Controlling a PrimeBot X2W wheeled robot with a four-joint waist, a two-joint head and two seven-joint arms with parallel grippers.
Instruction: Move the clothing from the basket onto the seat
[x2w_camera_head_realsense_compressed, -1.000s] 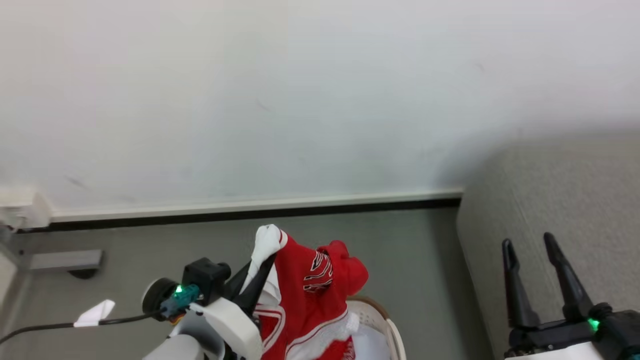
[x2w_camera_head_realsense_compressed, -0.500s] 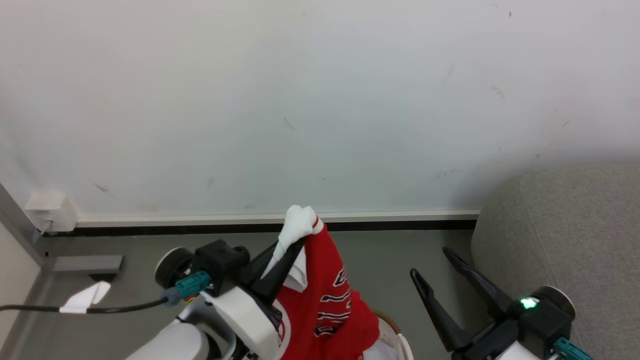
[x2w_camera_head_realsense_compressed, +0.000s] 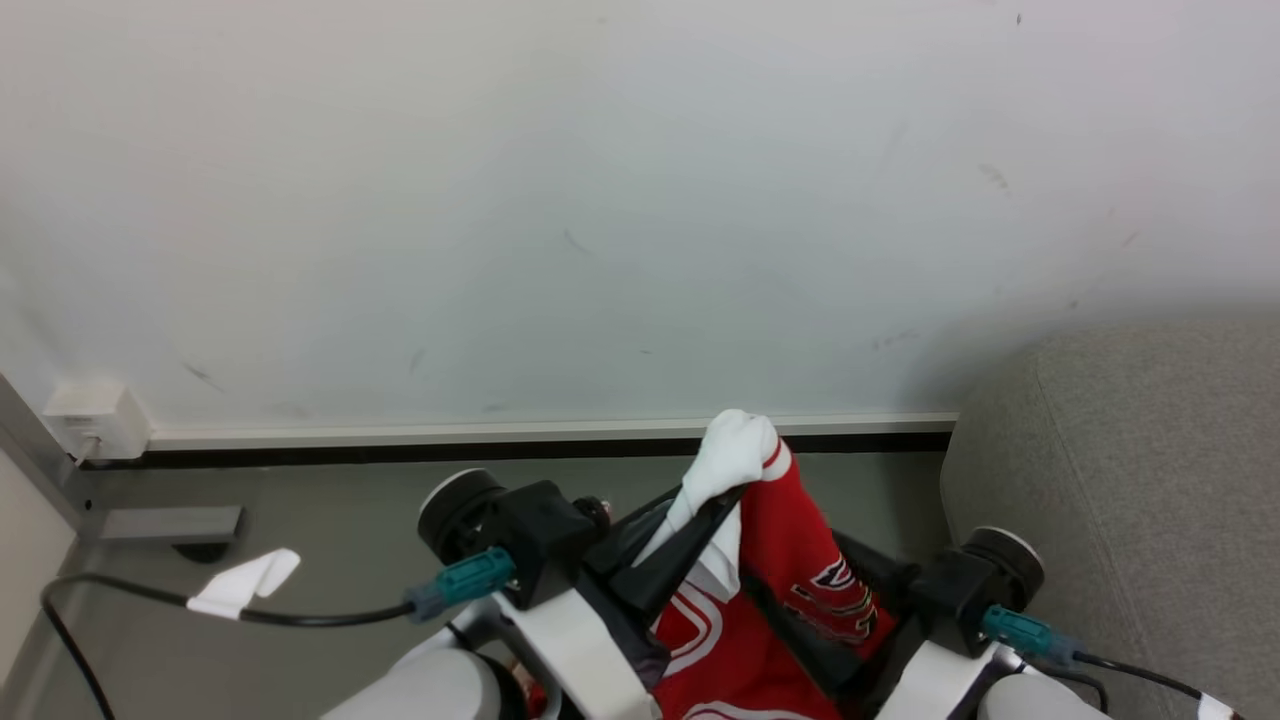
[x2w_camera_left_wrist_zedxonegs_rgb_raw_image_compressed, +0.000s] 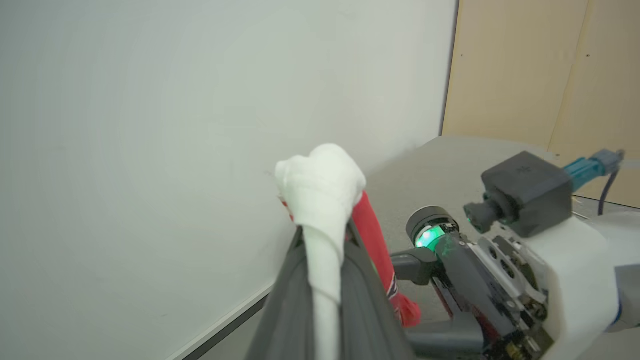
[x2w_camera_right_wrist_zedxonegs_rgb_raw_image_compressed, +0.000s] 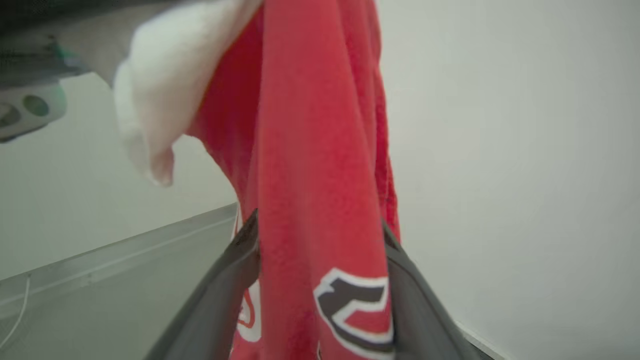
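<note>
clothing (x2w_camera_head_realsense_compressed: 800, 530) tight in the left hand (x2w_camera_head_realsense_compressed: 733, 492)

So the clothing (x2w_camera_head_realsense_compressed: 790, 525) hangs near-middle, pinched in the left gripper (x2w_camera_head_realsense_compressed: 725, 497), with a bunch poking out past its tips. The right gripper (x2w_camera_right_wrist_zedxonegs_rgb_raw_image_compressed: 320, 225) is just to its right, one finger either side of the cloth. The seat (x2w_camera_head_realsense_compressed: 1130, 480) is off right, the wall (x2w_camera_head_realsense_compressed: 600, 200) is far behind, and a cable (x2w_camera_head_realsense_compressed: 300, 615) trails left.

I see soft matt cloth in the red jersey with white trim (x2w_camera_head_realsense_compressed: 792, 535); right of it, the rounded grey sofa (x2w_camera_head_realsense_compressed: 1150, 480) shows coarse woven upholstery.
</note>
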